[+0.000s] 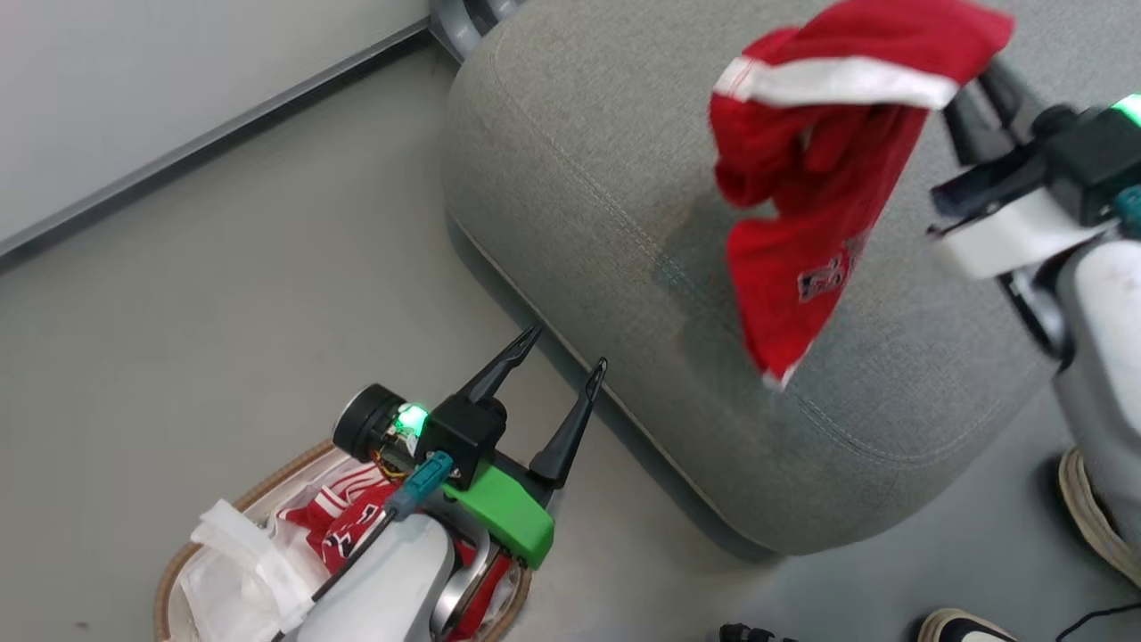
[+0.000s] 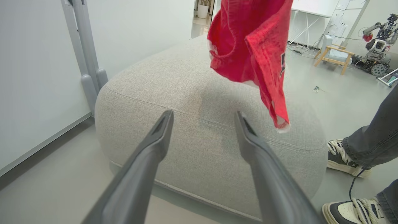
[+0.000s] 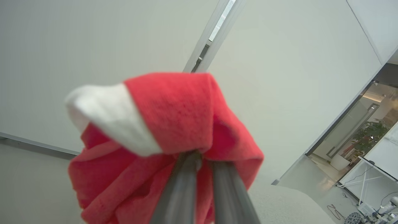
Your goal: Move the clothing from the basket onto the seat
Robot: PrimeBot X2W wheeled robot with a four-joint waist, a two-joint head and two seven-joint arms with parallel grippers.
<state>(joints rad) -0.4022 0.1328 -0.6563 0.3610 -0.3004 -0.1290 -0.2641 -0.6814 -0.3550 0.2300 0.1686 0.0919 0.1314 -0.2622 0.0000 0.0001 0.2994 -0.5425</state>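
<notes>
Red shorts (image 1: 820, 178) with a white side stripe hang in the air above the grey seat (image 1: 579, 178), with my right gripper (image 1: 980, 76) shut on their top edge. In the right wrist view the gripper (image 3: 203, 158) pinches the bunched shorts (image 3: 174, 109). My left gripper (image 1: 569, 348) stands open over the floor between the basket (image 1: 223, 508) and the seat's edge, holding nothing. The red jersey (image 1: 343, 526) lies in the basket beside the white liner (image 1: 241, 562), partly hidden by my left arm. In the left wrist view the open gripper (image 2: 203, 115) faces the seat (image 2: 155, 87), with the shorts (image 2: 248, 46) hanging above.
A person stands close on the right: shoes (image 1: 1096, 508) and a trouser leg (image 2: 373, 140) by the seat. A wall with a dark baseboard (image 1: 223, 134) runs at the left. A wood-framed armchair (image 2: 332, 54) and another robot (image 2: 377, 43) stand far off.
</notes>
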